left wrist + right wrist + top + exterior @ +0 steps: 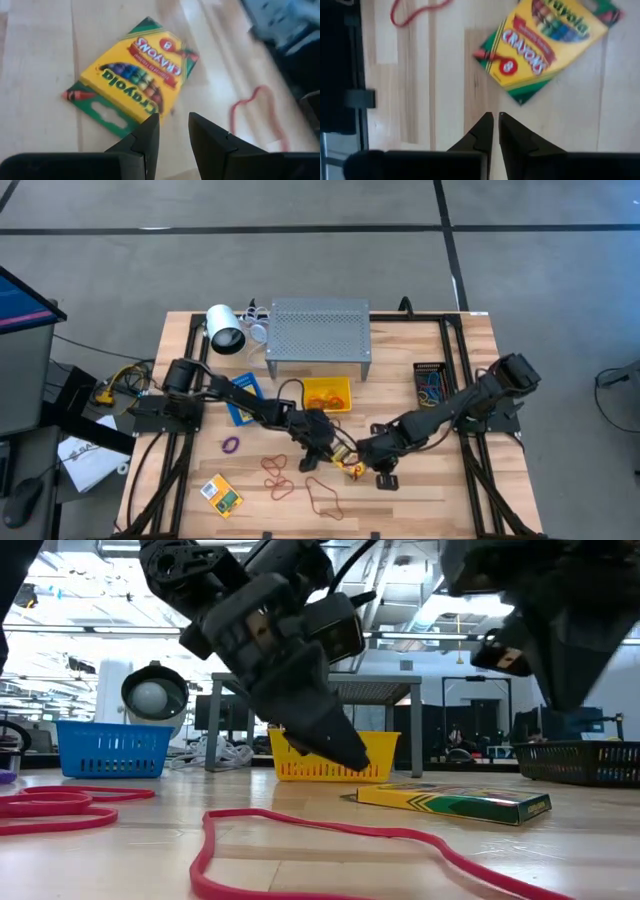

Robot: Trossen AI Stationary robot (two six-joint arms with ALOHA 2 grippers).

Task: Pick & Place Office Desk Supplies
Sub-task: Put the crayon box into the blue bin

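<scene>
A yellow-green crayon box [135, 75] lies flat on the table [450, 480], face up, between my two grippers; it also shows in the right wrist view [545, 40] and the low view [450, 802]. My left gripper [173, 125] hangs slanting down just short of the box, open, with nothing between its fingers. My right gripper [495, 120] stands above the table beside the box, its fingers parted by only a narrow slit, empty. A second crayon box [222, 495] lies near the front left. Rubber bands lie flat: purple [232, 445], red [277, 472], orange [325, 498].
A grey perforated shelf [318, 335] stands at the back, with a yellow bin [328, 393] in front of it, a blue bin [243, 395] to its left and a black bin [432, 380] to its right. A red band [330, 830] lies near the front edge.
</scene>
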